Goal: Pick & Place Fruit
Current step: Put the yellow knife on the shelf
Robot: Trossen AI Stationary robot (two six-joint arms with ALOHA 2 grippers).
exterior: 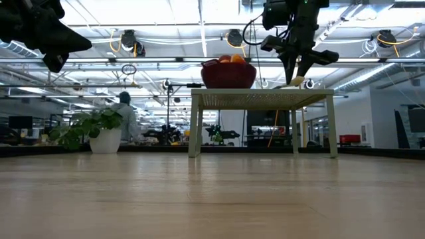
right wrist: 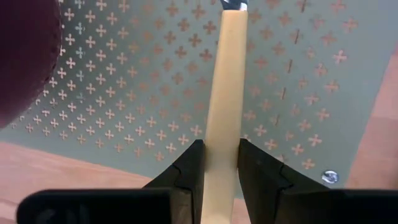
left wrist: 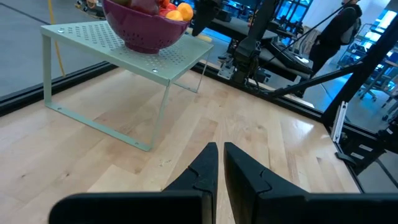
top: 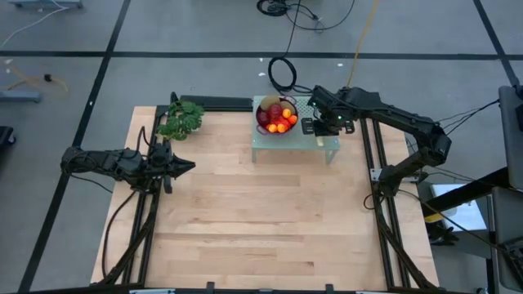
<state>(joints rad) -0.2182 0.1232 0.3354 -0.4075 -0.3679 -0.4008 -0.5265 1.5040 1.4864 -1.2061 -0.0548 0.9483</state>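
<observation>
The fruit (top: 276, 117) is heaped in a dark red colander bowl (exterior: 228, 76) that stands on a small pale green perforated stand (top: 286, 140) near the table's far edge. In the left wrist view the orange and red pieces (left wrist: 168, 7) show over the bowl's rim. My right gripper (top: 315, 126) is over the stand just right of the bowl, part open around a yellow knife handle (right wrist: 225, 93). My left gripper (top: 189, 166) hovers shut above the table's left side, its fingertips (left wrist: 221, 155) pointing toward the stand. My right gripper has the yellow knife handle (right wrist: 221, 134) between its two fingers (right wrist: 189, 165), which lie on either side of the handle and point along it. It comes from above, slanting down onto the stand top. Only the blade's start (right wrist: 233, 5) shows beyond the handle.
A green leafy plant (top: 181, 120) sits at the table's far left corner, just beyond my left arm. Bare wooden tabletop (top: 270, 220) spreads over the middle and near side. People stand in the room beyond the table (exterior: 125, 113) (left wrist: 339, 31).
</observation>
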